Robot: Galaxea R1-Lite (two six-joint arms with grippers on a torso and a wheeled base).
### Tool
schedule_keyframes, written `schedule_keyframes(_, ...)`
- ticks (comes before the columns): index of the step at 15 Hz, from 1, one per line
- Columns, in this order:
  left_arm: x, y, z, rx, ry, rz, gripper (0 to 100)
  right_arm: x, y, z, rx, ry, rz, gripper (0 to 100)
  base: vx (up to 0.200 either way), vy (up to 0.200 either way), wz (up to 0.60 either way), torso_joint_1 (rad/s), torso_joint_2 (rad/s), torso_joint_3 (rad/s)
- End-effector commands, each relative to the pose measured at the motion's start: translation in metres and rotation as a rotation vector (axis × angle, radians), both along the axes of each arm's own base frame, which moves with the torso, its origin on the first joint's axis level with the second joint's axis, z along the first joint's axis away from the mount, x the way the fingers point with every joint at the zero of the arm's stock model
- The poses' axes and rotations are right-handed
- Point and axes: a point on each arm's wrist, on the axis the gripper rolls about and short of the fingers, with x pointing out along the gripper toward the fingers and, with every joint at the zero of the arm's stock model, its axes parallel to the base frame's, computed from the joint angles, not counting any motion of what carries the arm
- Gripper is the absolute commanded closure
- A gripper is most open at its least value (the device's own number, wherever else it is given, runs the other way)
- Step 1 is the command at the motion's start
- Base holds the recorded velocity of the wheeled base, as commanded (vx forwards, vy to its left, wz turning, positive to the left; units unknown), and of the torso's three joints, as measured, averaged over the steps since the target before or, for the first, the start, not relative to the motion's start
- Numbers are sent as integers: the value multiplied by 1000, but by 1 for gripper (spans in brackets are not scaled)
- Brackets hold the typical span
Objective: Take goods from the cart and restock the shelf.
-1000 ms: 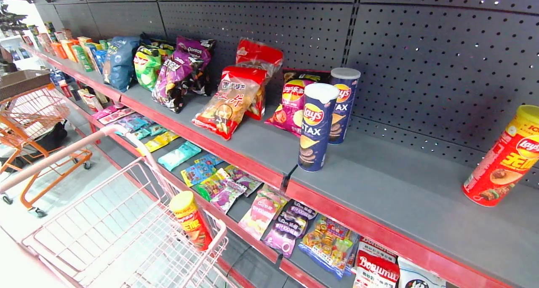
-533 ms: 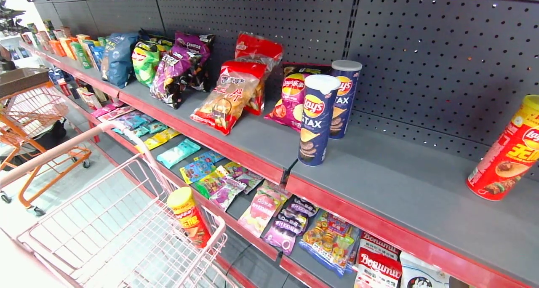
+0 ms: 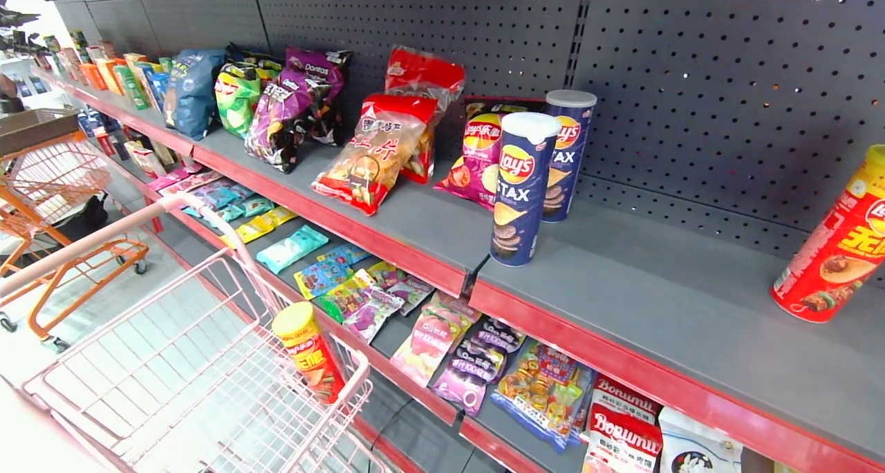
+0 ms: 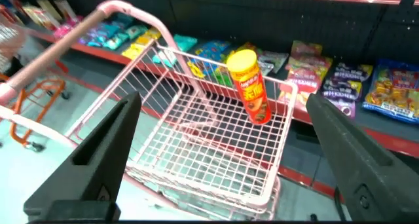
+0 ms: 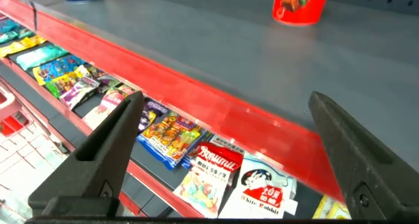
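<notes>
Left gripper point(image 4: 219, 162) hung above the pink cart point(image 3: 90, 246), fingers spread wide, nothing between them. Right gripper point(image 5: 222, 162) was likewise wide and empty, just off the red front lip point(image 5: 196, 96) of the upper shelf point(image 3: 657, 300). In the cart I noted one chip canister point(image 3: 309, 352): red body, yellow lid, standing tilted on the wire floor against the corner nearest the shelving. A matching red canister point(image 3: 833, 252) stood upright on the grey upper shelf, far to the right and well apart from the rest. Two dark blue canisters point(image 3: 523, 186) with white lids stood upright mid-shelf, one just behind the other, with snack bags point(image 3: 373, 155) lined up to their left. Dark pegboard point(image 3: 691, 79) backed the shelf. The lower shelf carried flat candy packets point(image 3: 442, 341). An orange cart point(image 3: 62, 182) stood farther down the aisle on a pale floor.
</notes>
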Motion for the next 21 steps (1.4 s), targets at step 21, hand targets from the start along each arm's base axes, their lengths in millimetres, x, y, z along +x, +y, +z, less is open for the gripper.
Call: schedule_keyframes(21, 266, -19, -70, -174, 391, -183, 0, 0, 0, 0, -2, -2, 1, 0, 0, 0, 0, -5, 13, 8)
